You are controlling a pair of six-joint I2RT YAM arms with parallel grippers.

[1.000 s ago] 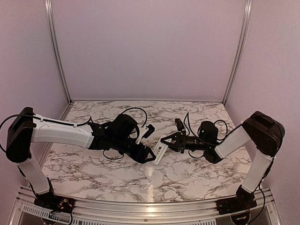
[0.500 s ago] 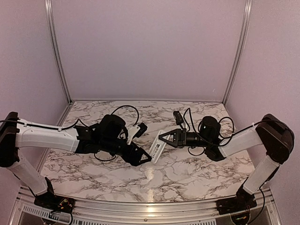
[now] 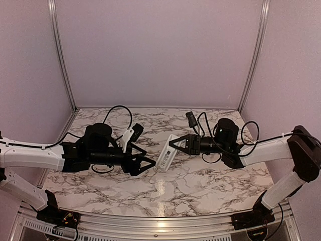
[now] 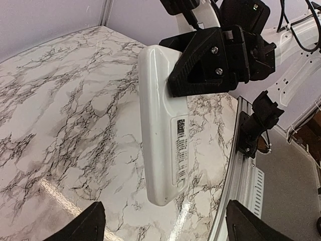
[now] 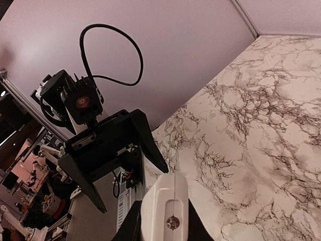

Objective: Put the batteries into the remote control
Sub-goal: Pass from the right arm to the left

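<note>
Remote control (image 3: 166,153) clamped in right end effector (image 3: 175,145), off table (image 3: 200,186); left end effector (image 3: 145,160) spread wide, empty, facing it.

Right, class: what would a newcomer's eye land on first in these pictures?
The white remote stands out first, held up over the middle of the marble table by the right gripper, which is shut on one end of it. Facing it from the left, and apart from it, the left gripper stands wide open.

White slim remote ctrl (image 3: 166,153) held aloft, tilted, back label visible.
</note>
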